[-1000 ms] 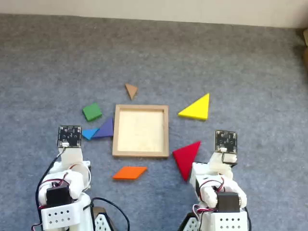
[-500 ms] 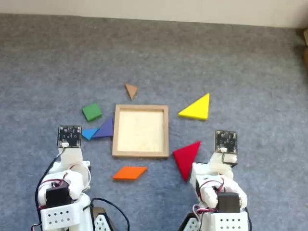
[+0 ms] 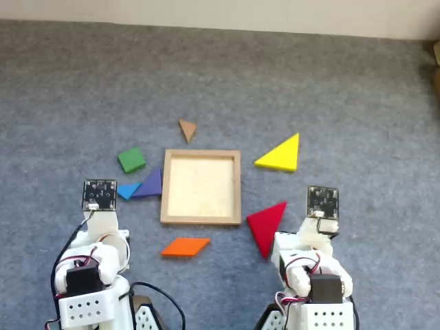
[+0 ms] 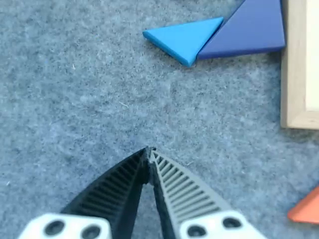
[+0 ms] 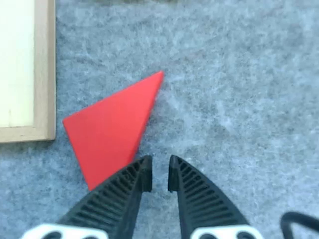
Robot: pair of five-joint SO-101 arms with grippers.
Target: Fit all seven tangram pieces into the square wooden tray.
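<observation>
One red triangle [image 5: 107, 129] lies just beside the right end effector [image 5: 159, 167]

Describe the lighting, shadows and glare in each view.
High view: soft, even light, no glare on the wooden tray. Left wrist view: the blue triangle casts barely any shadow. Right wrist view: red triangle evenly lit, tray floor bright.

We note grey-blue felt [image 3: 330, 82] over the whole counter [image 3: 69, 82]. A pale strip [image 3: 220, 10] runs along the far side, with a brown object [image 3: 437, 53] at its end. Light is even and soft.
</observation>
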